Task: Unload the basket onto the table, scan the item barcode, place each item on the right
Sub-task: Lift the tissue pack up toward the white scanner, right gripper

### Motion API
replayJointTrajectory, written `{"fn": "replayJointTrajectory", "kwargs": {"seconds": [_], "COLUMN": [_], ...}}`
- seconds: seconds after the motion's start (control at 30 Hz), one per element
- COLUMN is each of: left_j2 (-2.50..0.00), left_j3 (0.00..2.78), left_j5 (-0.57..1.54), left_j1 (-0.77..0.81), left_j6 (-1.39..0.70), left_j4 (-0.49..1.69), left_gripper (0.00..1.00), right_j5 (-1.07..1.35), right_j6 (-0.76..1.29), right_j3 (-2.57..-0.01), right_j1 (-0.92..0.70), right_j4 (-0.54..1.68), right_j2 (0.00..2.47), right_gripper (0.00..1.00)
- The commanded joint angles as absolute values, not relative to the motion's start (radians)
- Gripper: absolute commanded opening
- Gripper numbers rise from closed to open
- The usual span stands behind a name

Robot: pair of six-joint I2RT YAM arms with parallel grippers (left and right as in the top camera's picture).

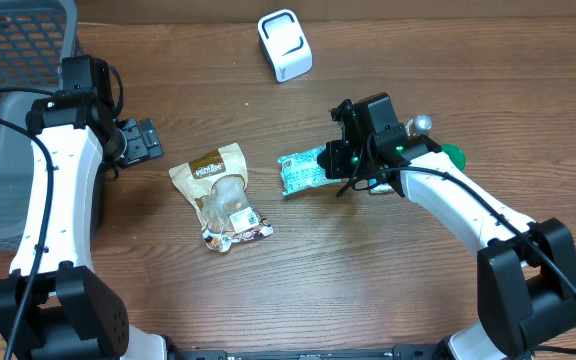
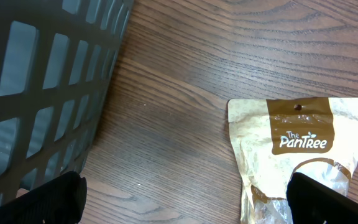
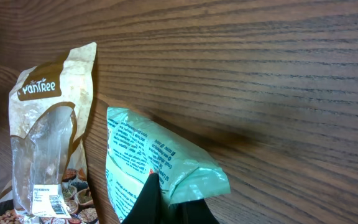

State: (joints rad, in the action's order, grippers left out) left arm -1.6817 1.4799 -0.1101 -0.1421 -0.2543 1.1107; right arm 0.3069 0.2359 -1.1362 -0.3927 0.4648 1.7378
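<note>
The green packet (image 1: 303, 172) sits right at the tip of the right gripper (image 1: 340, 160), which is clamped shut on the packet's right end. The rest of the packet sticks out to the left, low over the table (image 1: 418, 300). In the right wrist view the dark fingers (image 3: 166, 205) pinch a bunched corner of the packet (image 3: 148, 162), whose printed face is turned up.

Just left of it lies a brown pouch (image 1: 220, 195), near but apart from the packet. A white scanner (image 1: 285, 45) stands far back near the middle of the table, well apart from both. The left gripper (image 1: 143, 140) hangs with its jaws wide apart and nothing between them, to the left of the brown pouch and beside a dark basket (image 1: 8, 100) at the far left edge.

The table is brown wood with a strong dark grain. A round green thing (image 1: 453, 155) shows behind the right arm.

The packet is thin, crinkled film, mint green with small dark print. The pouch (image 3: 48, 143) is tan paper with a brown band, a clear window and a white barcode label (image 3: 45, 196) near its bottom. The basket (image 2: 36, 93) is grey plastic with square openings. The scanner is a rounded white block with a dark outline on top.
</note>
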Motion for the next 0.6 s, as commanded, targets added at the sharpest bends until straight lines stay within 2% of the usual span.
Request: {"fn": "replayJointTrajectory", "kwargs": {"seconds": [0.0,0.4,0.57], "left_j2": [-1.666,-1.666,-1.666], "left_j3": [1.500,1.500,1.500], "left_j5": [-0.123,-0.123,-0.123], "left_j1": [-0.144,-0.144,-0.144], "left_j6": [-0.243,-0.243,-0.243], "left_j4": [1.111,1.111,1.111], "left_gripper": [0.99,1.00,1.00], "right_j5": [0.307,0.165,-0.033], "right_j6": [0.238,0.157,0.066], "right_j3": [-1.193,-1.599,-1.656], "right_j1": [-0.393,-0.394,-0.428], "right_j4": [0.478,0.775,0.726], "right_j2": [1.710,1.710,1.711], "right_gripper": [0.04,0.04,0.04]}}
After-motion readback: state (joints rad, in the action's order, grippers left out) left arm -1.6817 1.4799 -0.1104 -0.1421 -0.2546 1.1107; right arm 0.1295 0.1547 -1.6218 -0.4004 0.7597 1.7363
